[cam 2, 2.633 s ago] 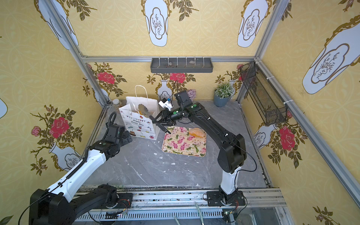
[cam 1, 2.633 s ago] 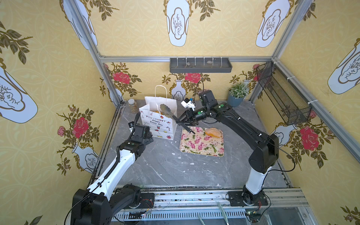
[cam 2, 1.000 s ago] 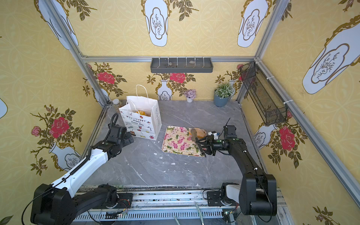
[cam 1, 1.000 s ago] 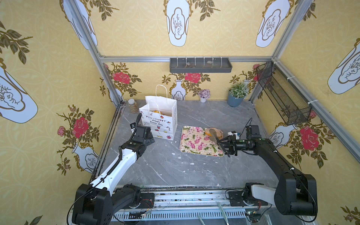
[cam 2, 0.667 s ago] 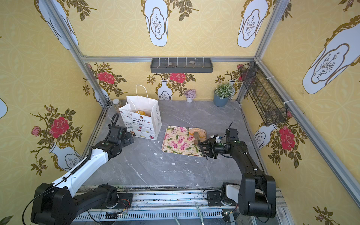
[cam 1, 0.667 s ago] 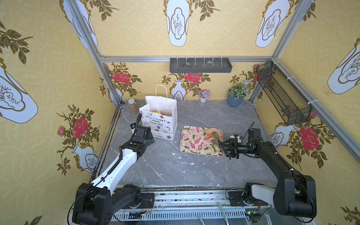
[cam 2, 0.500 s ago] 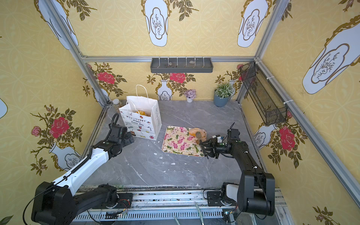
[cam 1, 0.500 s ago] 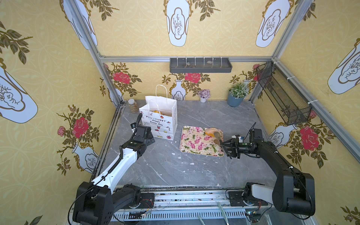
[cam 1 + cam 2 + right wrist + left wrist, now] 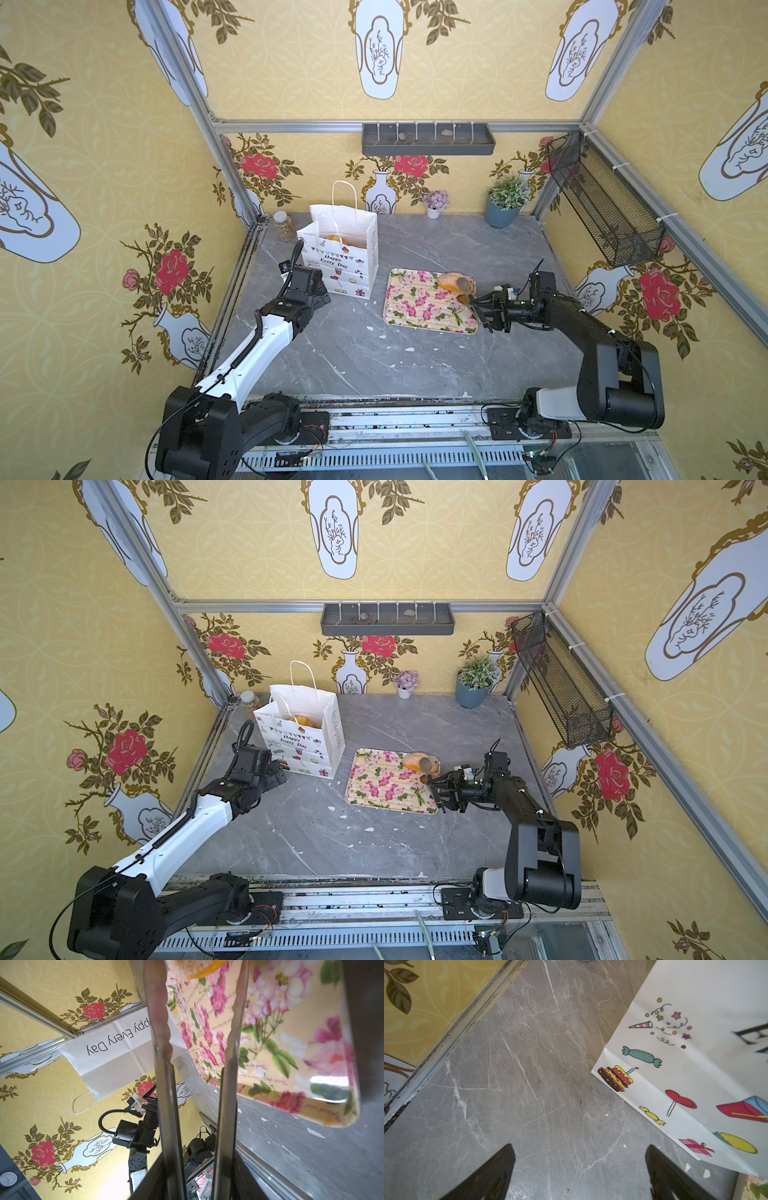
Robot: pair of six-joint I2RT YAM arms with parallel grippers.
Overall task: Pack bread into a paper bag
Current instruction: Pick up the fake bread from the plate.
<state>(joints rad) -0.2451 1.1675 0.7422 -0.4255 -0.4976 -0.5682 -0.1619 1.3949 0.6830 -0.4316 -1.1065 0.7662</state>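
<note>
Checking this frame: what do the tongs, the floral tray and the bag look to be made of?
The tongs look like metal, probably brushed steel: grey sheen, thin scalloped arms. The floral tray is hard and glossy, plastic or lacquered metal, unclear which: bright glare near its rim. The paper bag is matte white paper: crisp fold creases and printed icons.

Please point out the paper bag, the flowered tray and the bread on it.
paper bag (image 9: 338, 270), in a top view, on its printed front face
flowered tray (image 9: 415, 307), in a top view, on its bare middle
bread (image 9: 446, 282), in a top view, on its orange crust
</note>
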